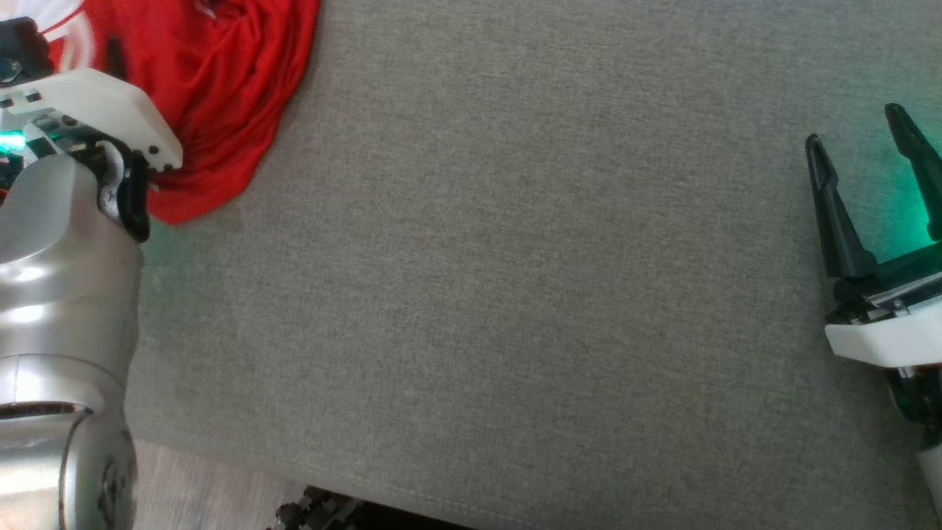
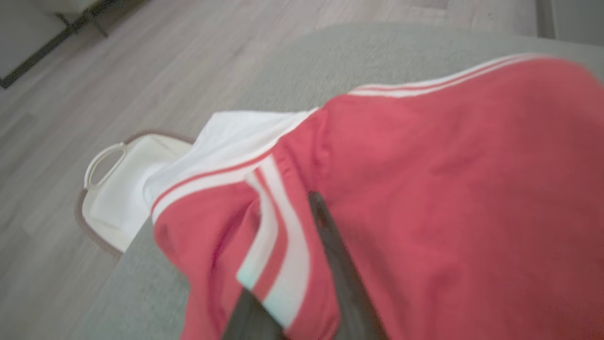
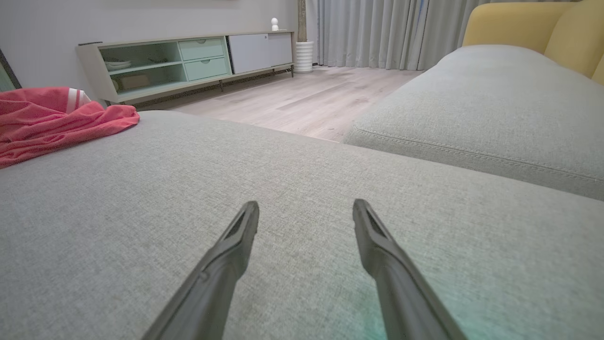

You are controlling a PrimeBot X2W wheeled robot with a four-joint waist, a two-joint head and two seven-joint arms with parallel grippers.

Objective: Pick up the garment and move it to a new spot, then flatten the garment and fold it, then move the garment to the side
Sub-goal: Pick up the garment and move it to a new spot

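Garment (image 1: 221, 88), one, red; cushions (image 3: 302, 189), two, grey; basket (image 2: 118, 198), one, white.

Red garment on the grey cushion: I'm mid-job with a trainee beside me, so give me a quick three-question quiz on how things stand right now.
1. True or false: the right gripper is open over the grey cushion, with nothing between its fingers.
2. Multiple choice: in the head view, the red garment lies at the A) upper left, B) centre, C) lower right.
3. Short answer: which gripper has a striped fold of the garment between its fingers?
Key: 1 true; 2 A; 3 the left gripper.
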